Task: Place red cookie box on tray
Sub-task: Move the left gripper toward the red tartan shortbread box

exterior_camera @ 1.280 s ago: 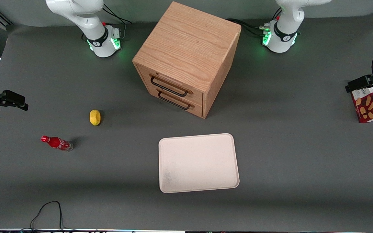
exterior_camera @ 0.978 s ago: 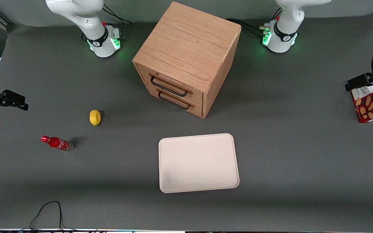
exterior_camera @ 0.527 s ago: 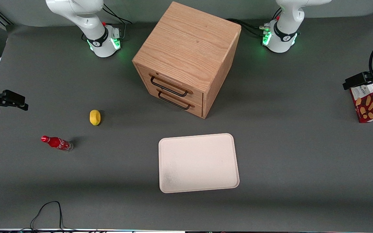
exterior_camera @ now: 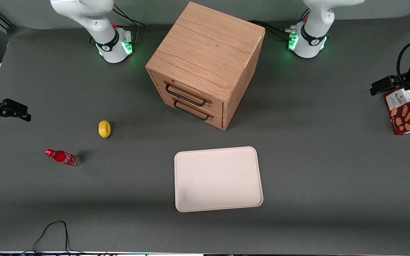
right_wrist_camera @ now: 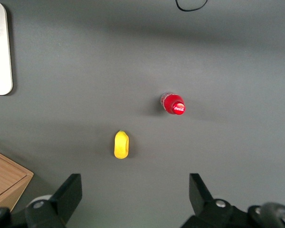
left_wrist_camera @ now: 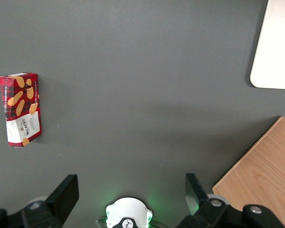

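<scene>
Gripper [left_wrist_camera: 129, 192], fingers spread wide, empty, above bare table [exterior_camera: 333, 160] at working arm's end; red cookie box [exterior_camera: 403, 112] flat on table near it, well apart from tray [exterior_camera: 218, 179]; wooden drawer cabinet [exterior_camera: 205, 64] farther from camera than tray.

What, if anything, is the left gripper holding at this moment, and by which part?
Nothing. The left gripper is open and empty, above the table; the red cookie box lies untouched on the table.
</scene>
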Controlling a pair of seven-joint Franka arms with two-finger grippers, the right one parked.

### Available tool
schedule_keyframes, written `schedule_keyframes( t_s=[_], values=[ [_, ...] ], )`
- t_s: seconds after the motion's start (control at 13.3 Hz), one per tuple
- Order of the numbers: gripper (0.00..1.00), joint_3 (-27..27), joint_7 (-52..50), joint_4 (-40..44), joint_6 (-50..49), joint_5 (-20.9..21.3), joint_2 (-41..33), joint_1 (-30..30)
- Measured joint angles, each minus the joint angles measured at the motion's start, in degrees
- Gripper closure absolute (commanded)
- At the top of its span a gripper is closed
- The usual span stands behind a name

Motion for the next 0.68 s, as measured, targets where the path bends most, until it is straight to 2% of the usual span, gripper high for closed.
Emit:
schedule_keyframes(
  t_s=[0.68],
  values=[
    [0.00, 1.03, 0.01, 0.59, -0.09, 0.09, -0.55, 0.62]
  ],
)
